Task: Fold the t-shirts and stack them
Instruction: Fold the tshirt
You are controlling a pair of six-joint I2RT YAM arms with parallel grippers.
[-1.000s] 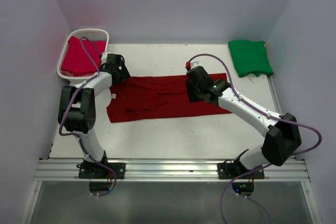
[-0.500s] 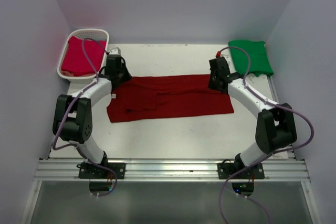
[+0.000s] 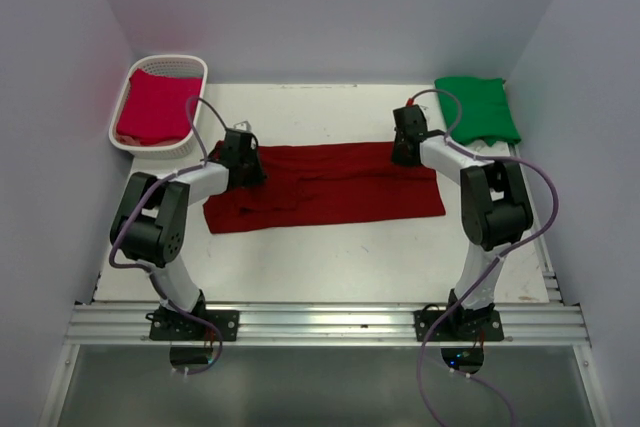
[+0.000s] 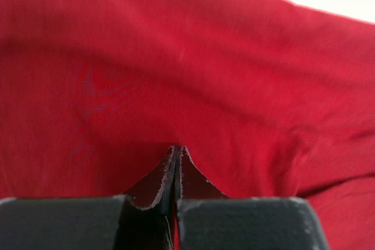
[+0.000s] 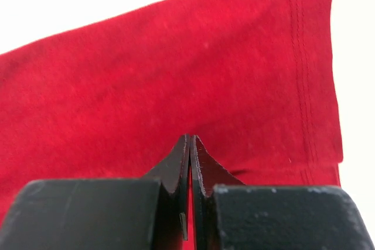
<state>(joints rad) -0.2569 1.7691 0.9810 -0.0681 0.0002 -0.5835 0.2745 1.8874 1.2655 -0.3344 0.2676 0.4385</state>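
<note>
The dark maroon t-shirt point(image 3: 330, 192) lies spread flat across the middle of the white bench point(image 3: 320, 267), its long sides running left to right. Its far edge is roughly level with the two claws. Its near edge stops well short of the metal rail point(image 3: 320, 322) at the front, so a broad strip of bare bench shows between cloth and rail. Another bare strip runs between the shirt's far edge and the back wall point(image 3: 330, 7). The shirt's right edge stops well short of the bench's right side. Its left edge sits apart from the left side wall.

The bright green t-shirt point(image 3: 478, 109) rests folded in the far right corner, just beyond the right arm's wrist and apart from the maroon cloth. The pinkish crimson t-shirt point(image 3: 152, 107) lies inside the white lattice basket point(image 3: 170, 64) in the far left corner, close against the side wall.

The left claw point(image 3: 247, 159) sits on the shirt's left part, well in from the far left corner. From its wrist camera the left claw point(image 4: 177, 149) has both fingers pressed fully together, tips sunk into the maroon cloth point(image 4: 187, 68), which puckers and creases toward them.

The right claw point(image 3: 403, 145) sits at the far right corner of the same shirt. Its wrist camera shows the right claw point(image 5: 190, 139) closed tight too, tips pinched on the maroon fabric point(image 5: 146, 80) just inside the stitched hem point(image 5: 302, 74), with white bench showing beyond that edge.
</note>
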